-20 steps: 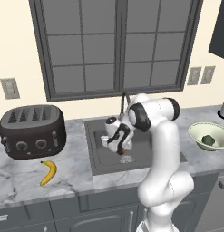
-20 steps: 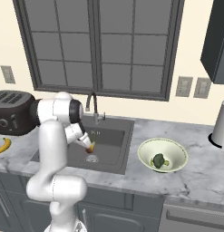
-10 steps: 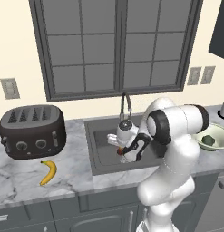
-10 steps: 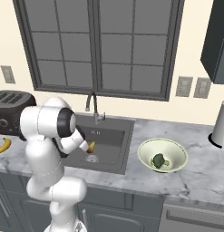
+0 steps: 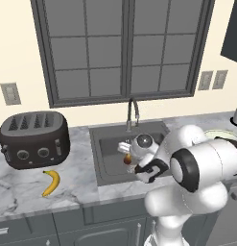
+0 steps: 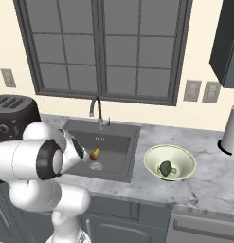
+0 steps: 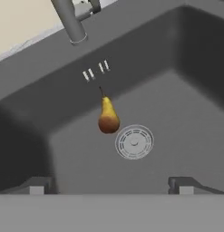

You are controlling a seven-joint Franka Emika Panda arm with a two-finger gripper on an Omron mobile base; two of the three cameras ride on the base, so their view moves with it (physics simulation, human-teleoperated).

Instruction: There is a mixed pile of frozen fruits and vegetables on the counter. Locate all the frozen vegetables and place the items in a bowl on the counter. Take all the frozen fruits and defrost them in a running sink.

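A reddish-brown pear-shaped fruit (image 7: 108, 118) with a short stem is in the dark grey sink (image 7: 186, 108), just beside the round metal drain (image 7: 134, 142). My gripper (image 7: 111, 186) is open above the basin's near side, and the fruit lies ahead of the fingertips (image 7: 38, 186), free of them. The same fruit (image 6: 94, 154) shows next to my forearm in the right base view. A yellow banana (image 5: 51, 182) lies on the marble counter (image 5: 24, 192) in front of the toaster. The pale green bowl (image 6: 181, 154) holds a broccoli floret (image 6: 166, 168).
A black toaster (image 5: 33, 139) stands at the left of the counter. The arched dark faucet (image 5: 132, 113) rises behind the sink. A metal kettle (image 6: 230, 128) stands at the far right. My own bulky arm (image 5: 196, 168) leans over the sink's front edge.
The arm has folded down and forward over the front of the sink. The jaws stay open and the brown fruit stays in the basin near the drain.
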